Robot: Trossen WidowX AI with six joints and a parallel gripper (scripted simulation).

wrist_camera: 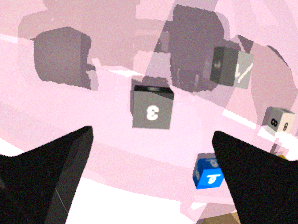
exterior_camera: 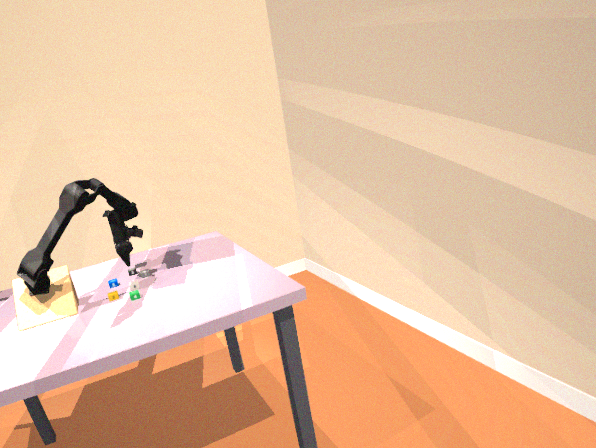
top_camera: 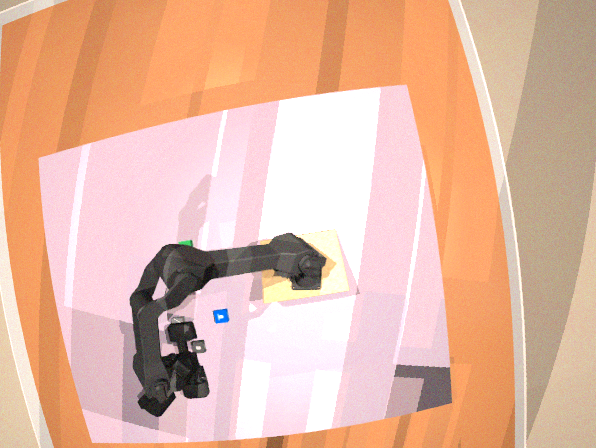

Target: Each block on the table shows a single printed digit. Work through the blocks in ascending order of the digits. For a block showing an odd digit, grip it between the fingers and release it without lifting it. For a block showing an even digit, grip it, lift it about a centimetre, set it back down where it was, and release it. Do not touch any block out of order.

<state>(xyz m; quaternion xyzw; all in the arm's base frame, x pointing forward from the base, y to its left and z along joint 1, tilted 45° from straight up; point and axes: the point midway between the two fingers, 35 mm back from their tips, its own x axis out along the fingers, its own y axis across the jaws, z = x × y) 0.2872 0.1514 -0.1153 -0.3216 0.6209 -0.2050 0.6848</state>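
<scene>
My gripper is open and empty, its fingertips wide apart just above the dark grey block. That block shows a 3 and stands upright on the table, between the fingers' lines but untouched. A lighter grey block shows a 1. A white block shows an 8. A blue block is partly behind the right finger in the wrist view; its digit is unclear. A green block and a yellow block have digits too small to read.
The arm's base stands on a pale yellow board. The arm spans above the table and hides part of the block area in the top view. The blocks stand close together, with the 1 block beside the 3 block.
</scene>
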